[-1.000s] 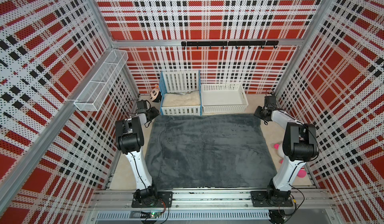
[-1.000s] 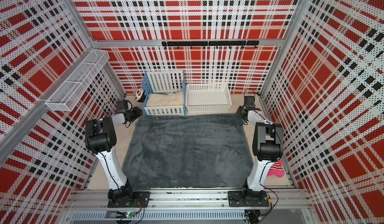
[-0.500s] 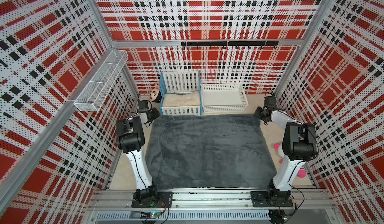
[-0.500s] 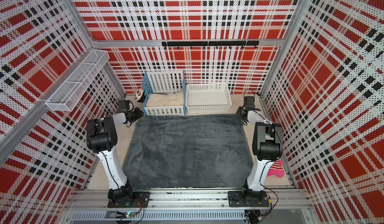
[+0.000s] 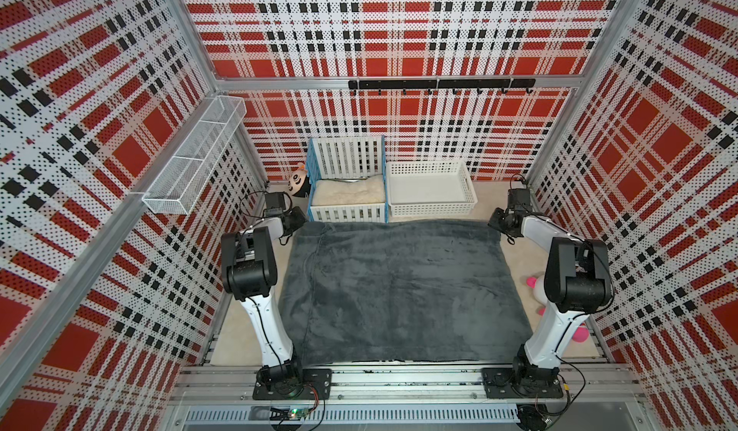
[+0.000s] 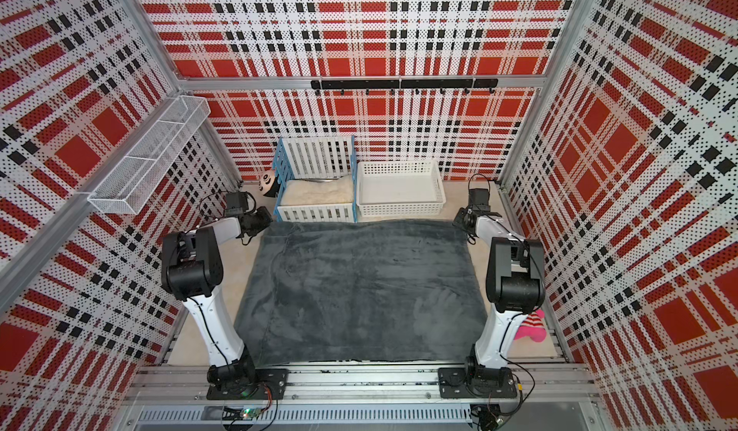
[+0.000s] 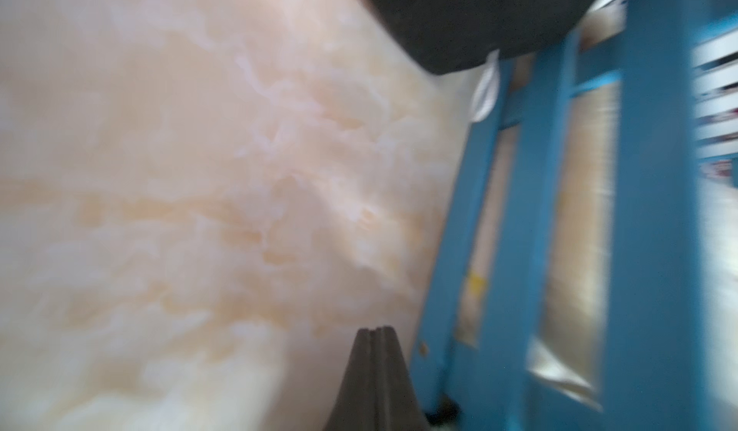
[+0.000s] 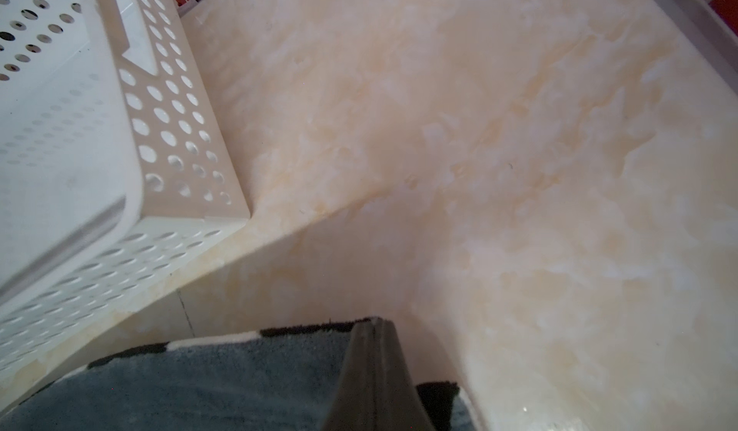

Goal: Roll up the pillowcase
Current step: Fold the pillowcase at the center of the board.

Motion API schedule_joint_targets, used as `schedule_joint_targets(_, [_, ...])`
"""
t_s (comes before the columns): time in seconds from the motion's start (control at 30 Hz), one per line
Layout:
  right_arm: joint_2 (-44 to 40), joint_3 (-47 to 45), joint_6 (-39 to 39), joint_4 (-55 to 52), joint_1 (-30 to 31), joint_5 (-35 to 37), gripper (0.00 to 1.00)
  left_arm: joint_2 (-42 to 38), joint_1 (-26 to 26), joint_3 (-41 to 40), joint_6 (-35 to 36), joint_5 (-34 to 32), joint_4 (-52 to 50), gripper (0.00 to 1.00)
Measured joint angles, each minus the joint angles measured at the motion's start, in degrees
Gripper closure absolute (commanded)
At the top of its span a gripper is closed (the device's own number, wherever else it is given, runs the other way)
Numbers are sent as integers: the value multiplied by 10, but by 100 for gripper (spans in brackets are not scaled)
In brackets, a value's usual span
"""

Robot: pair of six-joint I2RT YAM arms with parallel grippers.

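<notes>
Across the desk [image 5: 519,257], from 6 o'clock up to 12 o'clock and covering most of it: the pillowcase [image 5: 399,289], flat, grey side up, not one turn rolled. At 12 o'clock, just beyond its far edge, a blue-and-white crate [image 5: 347,213] with a cream cushion [image 5: 347,191] inside. Just beside that, towards 1 o'clock, a white basket [image 5: 431,209]. Down at 4 o'clock, behind the right arm, a pink-and-white striped toy [image 6: 529,325], well apart from the work.

At the 1 o'clock corner of the cloth: right gripper [image 8: 373,321], jaws pressed together, zebra-striped underside peeking along the edge on either side of them. Looks like a pinch on that corner. At the 11 o'clock corner: left gripper [image 7: 373,331], jaws likewise closed tight, near the crate's blue slats. No cloth visible in that blurred wrist view, so no telling: fabric caught, or nothing.

Step in hand, by the look of it: securing the two far corners before the first turn. Next move: lifting both corners together, carrying them level towards 6 o'clock, laying the edge over onto the grey face to begin a tight, even roll. Worth confirming the left pinch first; with one corner loose, a skewed roll likely.
</notes>
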Motion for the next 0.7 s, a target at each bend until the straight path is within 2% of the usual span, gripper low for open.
schedule_joint_targets(0.3, [-132, -61, -22, 63, 0, 8, 100, -179, 1, -53, -17, -22, 19, 100])
schedule_joint_targets(0.43, [-161, -78, -32, 106, 0, 5, 100, -209, 2, -54, -25, -26, 30, 100])
schedule_joint_targets(0.7, [-149, -83, -43, 161, -1, -27, 100, -215, 2, -54, -42, -34, 50, 100])
